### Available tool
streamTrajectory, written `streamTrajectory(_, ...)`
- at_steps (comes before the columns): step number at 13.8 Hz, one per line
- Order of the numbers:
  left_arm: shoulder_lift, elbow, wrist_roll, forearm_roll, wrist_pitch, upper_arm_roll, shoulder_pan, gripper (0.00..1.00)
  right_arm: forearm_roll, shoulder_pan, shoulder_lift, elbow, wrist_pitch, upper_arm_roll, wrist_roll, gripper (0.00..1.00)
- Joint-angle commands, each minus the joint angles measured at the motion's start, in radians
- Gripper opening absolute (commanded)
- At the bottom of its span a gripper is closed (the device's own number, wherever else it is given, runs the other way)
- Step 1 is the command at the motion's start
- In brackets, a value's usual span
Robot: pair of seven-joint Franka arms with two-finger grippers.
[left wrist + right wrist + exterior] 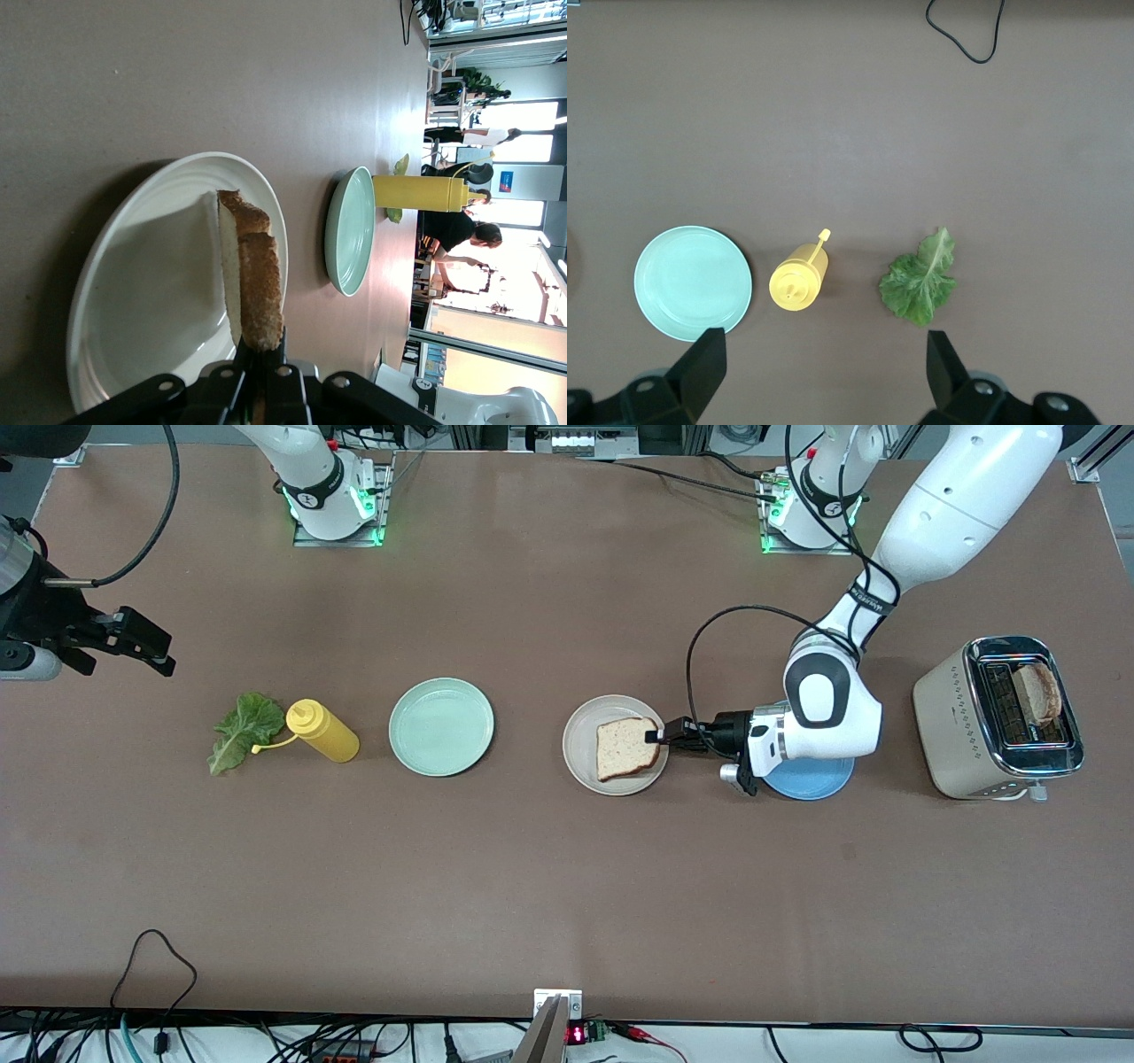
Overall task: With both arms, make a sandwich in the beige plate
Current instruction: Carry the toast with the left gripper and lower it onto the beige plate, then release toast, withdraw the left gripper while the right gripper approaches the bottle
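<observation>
The beige plate (580, 757) sits mid-table. A toasted bread slice (625, 749) lies flat over it, and my left gripper (656, 736) is shut on the slice's edge nearest the left arm's end. In the left wrist view the slice (253, 276) sticks out edge-on from the gripper (263, 348) over the plate (146, 301). A second slice (1037, 691) stands in the toaster (952, 722). The lettuce leaf (239, 731) lies on the table toward the right arm's end. My right gripper (166, 652) hangs open over the table by that end; its wrist view shows the lettuce (920, 285) past the empty gripper (824, 350).
A mint-green plate (441, 726) and a yellow squeeze bottle (324, 732) sit between the lettuce and the beige plate. A blue plate (811, 779) lies under the left wrist. The right wrist view shows the mint-green plate (693, 282) and the bottle (799, 279).
</observation>
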Motion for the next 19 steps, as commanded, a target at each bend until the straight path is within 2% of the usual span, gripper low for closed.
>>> streamTrajectory(1,0.012,0.002,0.065,-0.095,0.014,-0.009,-0.027,0.0,0.008,-0.005,0.0,0.005,0.004,0.003,-0.014,1.0)
streamTrajectory(6,0.013,-0.012,0.074,-0.116,0.012,-0.006,-0.033,0.01,0.008,-0.005,0.0,0.005,0.004,0.001,-0.016,1.0)
streamTrajectory(7,0.013,-0.014,0.074,-0.116,0.012,-0.006,-0.032,0.07,0.008,-0.005,0.0,0.005,0.004,0.003,-0.016,1.0)
streamTrajectory(8,0.013,-0.015,0.072,-0.116,0.011,-0.006,-0.032,0.28,0.008,-0.004,0.0,0.005,0.004,0.003,-0.013,1.0)
streamTrajectory(10,0.004,-0.029,0.076,-0.115,0.006,-0.006,-0.021,1.0,0.011,-0.005,0.009,0.002,0.002,0.003,-0.014,1.0)
streamTrajectory(12,-0.031,-0.044,0.069,-0.107,0.002,0.0,-0.015,1.0,0.069,-0.01,0.021,-0.003,0.004,-0.002,-0.018,1.0)
streamTrajectory(15,-0.1,-0.072,0.063,-0.051,0.002,0.006,-0.001,1.0,0.062,-0.004,0.026,-0.03,-0.056,0.001,-0.034,1.0)
streamTrajectory(19,-0.149,-0.064,0.011,0.223,-0.079,0.008,0.086,1.0,0.094,-0.018,0.02,-0.098,-0.018,-0.003,-0.321,1.0)
